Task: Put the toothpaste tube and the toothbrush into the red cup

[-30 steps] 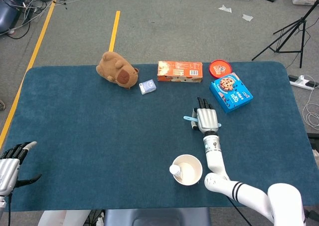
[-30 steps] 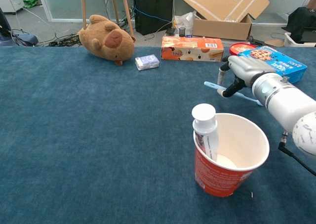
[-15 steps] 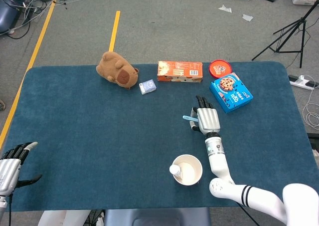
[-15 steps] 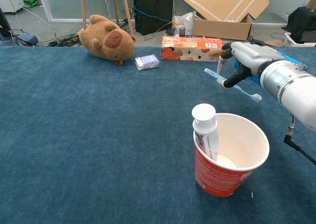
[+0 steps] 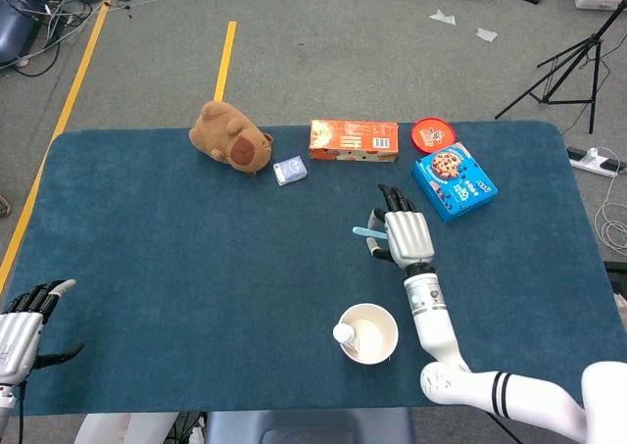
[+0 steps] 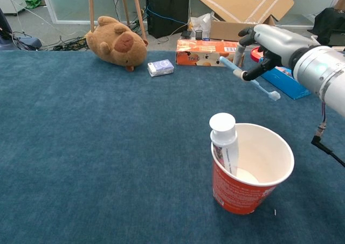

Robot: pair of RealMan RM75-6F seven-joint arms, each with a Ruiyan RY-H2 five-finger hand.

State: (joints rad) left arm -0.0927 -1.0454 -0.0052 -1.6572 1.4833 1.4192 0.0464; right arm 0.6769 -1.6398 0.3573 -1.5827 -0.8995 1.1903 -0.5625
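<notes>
One of the two items is already home: the white-capped toothpaste tube (image 6: 224, 142) stands leaning against the left inner wall of the red paper cup (image 6: 252, 171), which sits near the table's front edge. Beyond it, the right hand (image 6: 268, 44) has lifted the slim light-blue toothbrush (image 6: 249, 78) off the cloth within the last second; a moment ago the brush lay flat under the fingers, and now it hangs clear of the table, pinched between thumb and fingers, tilted with its bristle end down toward the right. That puts the pick-up behind the robot, and what seems to remain is carrying the brush back over the cup and letting it go. The left hand (image 5: 22, 326) rests at the near left corner, fingers spread and holding nothing. The surface is a dark blue felt-like tablecloth (image 5: 176, 248); along its far edge sit a brown plush toy (image 5: 230, 137), an orange carton (image 5: 354, 140) and a blue cookie box (image 5: 454, 180). Farther off lies grey floor with a yellow tape line (image 5: 225, 47) and cardboard boxes (image 6: 245, 9).
</notes>
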